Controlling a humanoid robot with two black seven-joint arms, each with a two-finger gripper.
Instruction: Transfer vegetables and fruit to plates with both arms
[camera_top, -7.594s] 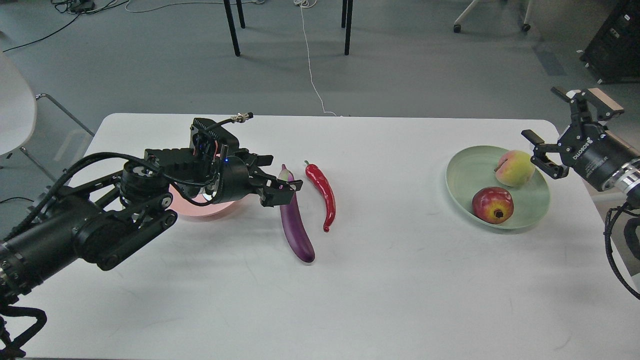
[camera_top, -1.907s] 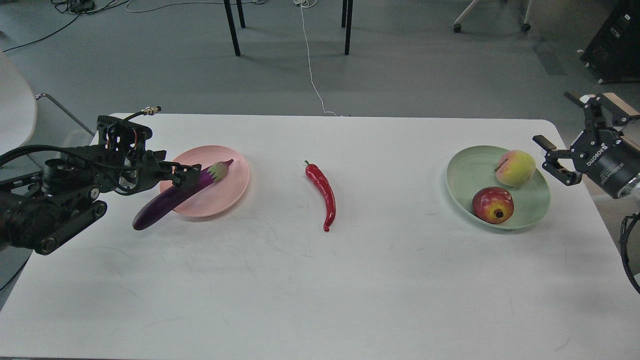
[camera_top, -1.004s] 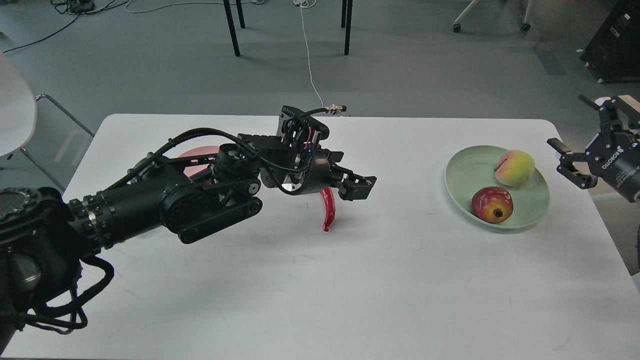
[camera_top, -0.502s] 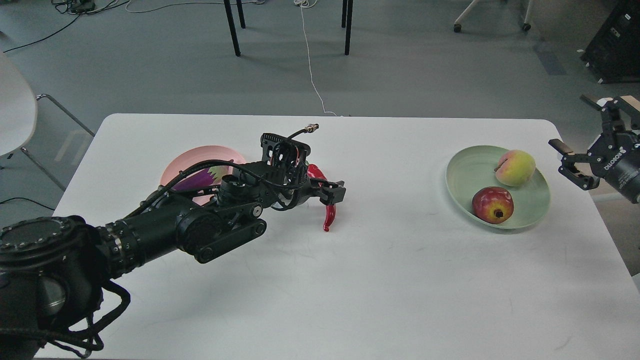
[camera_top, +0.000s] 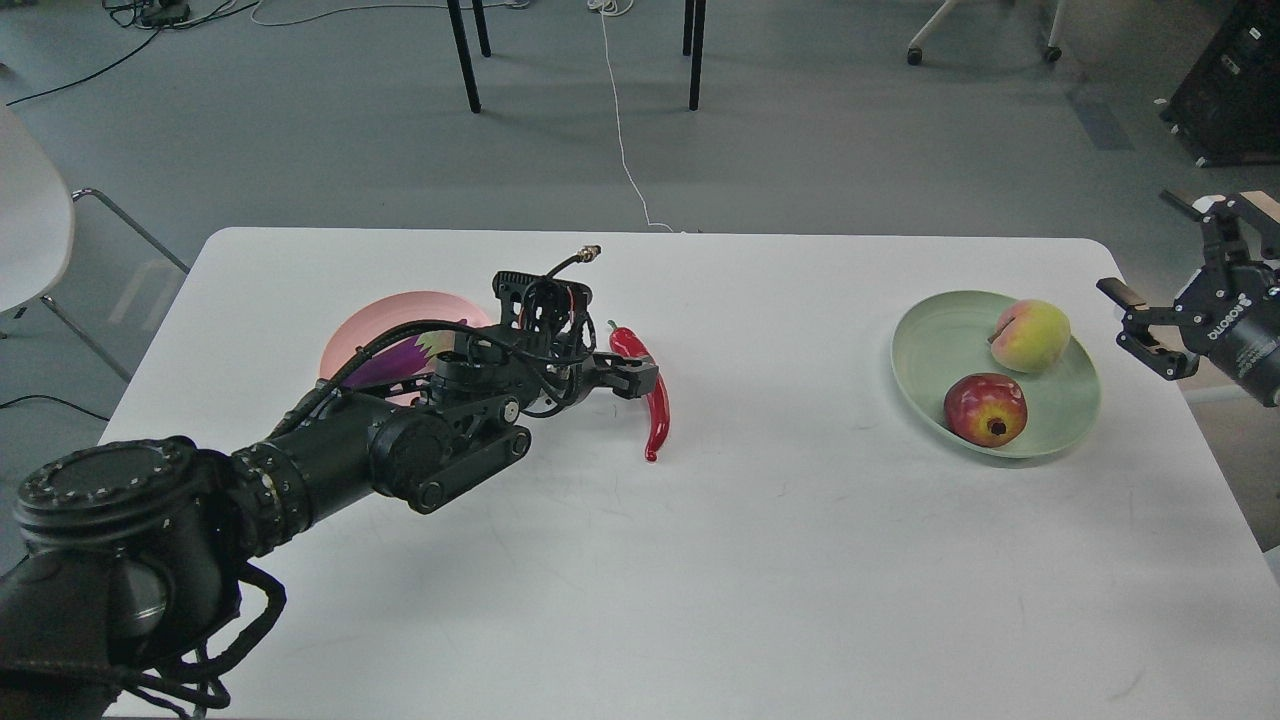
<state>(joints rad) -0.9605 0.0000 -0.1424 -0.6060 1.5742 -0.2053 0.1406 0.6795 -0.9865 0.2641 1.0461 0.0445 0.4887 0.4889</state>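
The left arm (camera_top: 330, 465) enters from the lower left corner and reaches diagonally across the white table (camera_top: 700, 560) toward its centre. Behind the arm's forearm lies the pink plate (camera_top: 360, 325), partly covered by the arm. On that plate rests the eggplant (camera_top: 395, 362), of which only a purple stretch and the pale cap end show between the arm's cables; the remainder is hidden. The left gripper (camera_top: 632, 378) sits low at the red chili pepper (camera_top: 655, 410), its fingertips at the upper part of the pepper. The fingers are seen dark and end-on against the pepper, and whether they are parted, closed, or clamped on the pepper cannot be told. The chili pepper lies on the table near its centre, stem end pointing away from the robot, its lower tip curving toward the near edge; it is outside both plates. Well apart to the right stands the mint green plate (camera_top: 930, 345), near the right edge of the table. It holds the peach (camera_top: 1032, 336) at its far right side and the apple (camera_top: 985, 410) at its near side, dark spot facing the viewer; the two fruits sit close together, and contact between them cannot be confirmed. Beyond the table's right edge, the right gripper (camera_top: 1155, 320) hangs in the air, clear of the plate, with its fingers spread apart and nothing between them.
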